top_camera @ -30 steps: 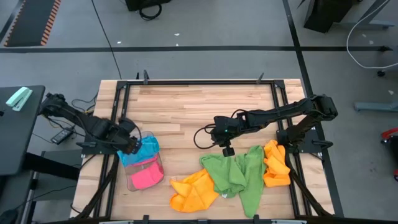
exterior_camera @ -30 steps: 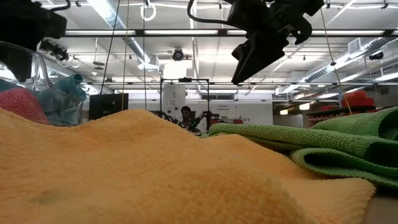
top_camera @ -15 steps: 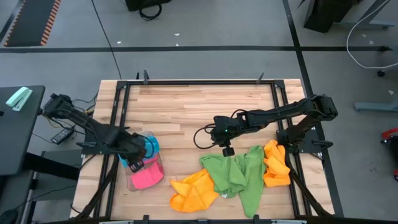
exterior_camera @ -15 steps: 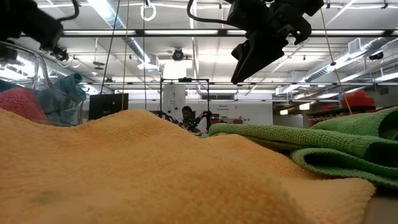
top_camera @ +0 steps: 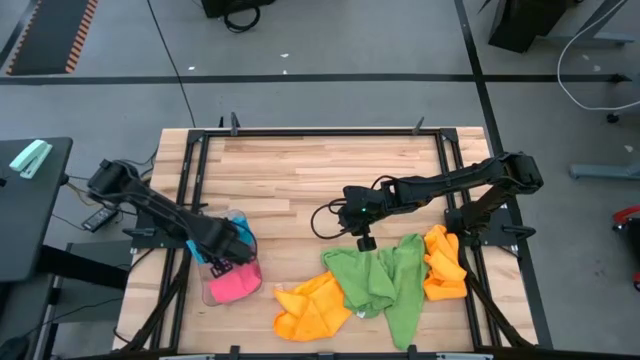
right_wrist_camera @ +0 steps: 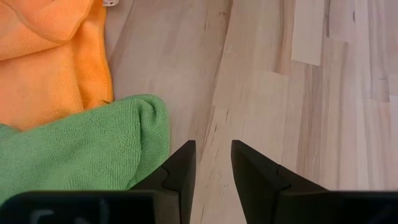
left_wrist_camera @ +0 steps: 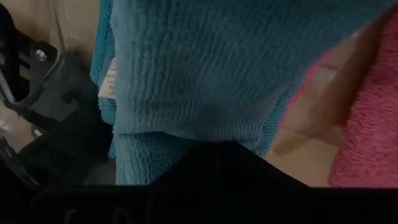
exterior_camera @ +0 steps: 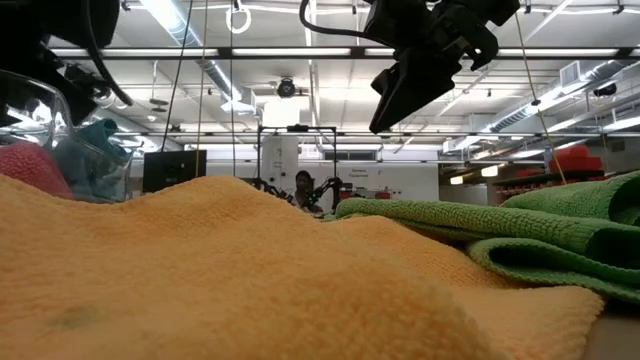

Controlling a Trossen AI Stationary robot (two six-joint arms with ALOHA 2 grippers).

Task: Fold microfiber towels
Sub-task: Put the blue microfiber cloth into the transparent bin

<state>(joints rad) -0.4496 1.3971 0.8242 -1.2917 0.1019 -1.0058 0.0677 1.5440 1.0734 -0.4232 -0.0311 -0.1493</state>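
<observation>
Even overhead light falls on the desk (top_camera: 330, 175) with only soft shadows; ceiling strip lights (exterior_camera: 300, 52) glare in the low view, where the near orange towel (exterior_camera: 250, 280) is blurred, and the left wrist view is dim

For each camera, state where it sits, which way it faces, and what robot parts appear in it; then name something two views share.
High view: overhead, straight down on the table; both arms, left gripper in the clear tray, right gripper above the green towel.
Low view: table height, level across an orange towel; right gripper overhead.
Left wrist view: close on the blue towel, pink towel beside.
Right wrist view: down past open fingers at bare wood.
Shared: green towel, in the high, low and right wrist views.
</observation>
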